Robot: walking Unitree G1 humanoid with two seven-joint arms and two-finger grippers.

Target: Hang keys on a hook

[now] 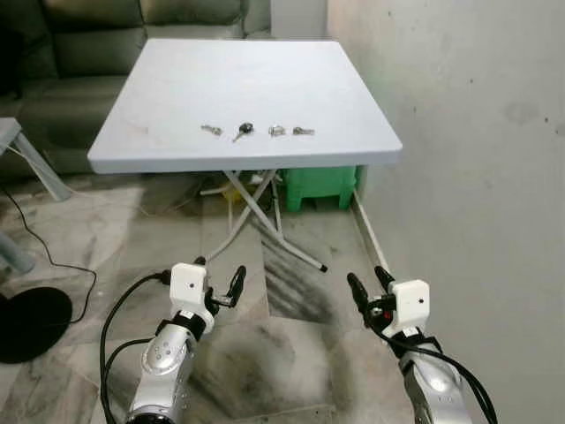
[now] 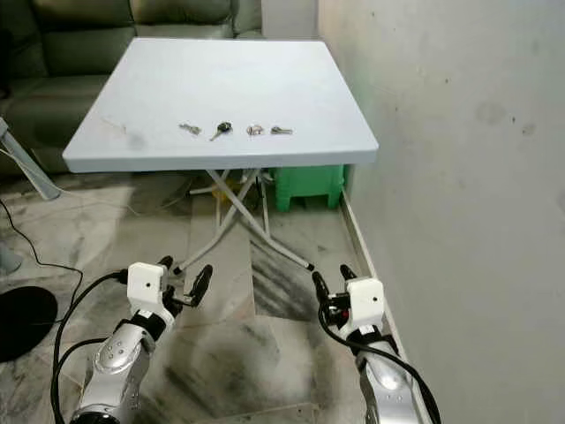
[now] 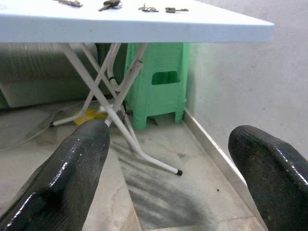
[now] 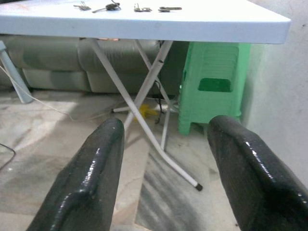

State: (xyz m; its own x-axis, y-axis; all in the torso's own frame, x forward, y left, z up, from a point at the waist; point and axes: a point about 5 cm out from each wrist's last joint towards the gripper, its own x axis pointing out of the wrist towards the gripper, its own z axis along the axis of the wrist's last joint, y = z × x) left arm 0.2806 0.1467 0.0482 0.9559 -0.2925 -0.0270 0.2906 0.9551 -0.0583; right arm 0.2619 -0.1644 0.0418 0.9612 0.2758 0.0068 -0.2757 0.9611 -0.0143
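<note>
Several keys lie in a row near the front edge of a white folding table: a small silver key, a black-headed key, a silver key bunch and another silver key. They also show along the tabletop in the left wrist view, black-headed key, and in the right wrist view, key. My left gripper and right gripper hover about level with the tabletop in front of the table, both open and empty. I see no hook.
A green plastic stool stands under the table beside its crossed white legs. A bare wall runs along the right. A grey sofa sits behind the table. A black round base and cable lie on the floor at left.
</note>
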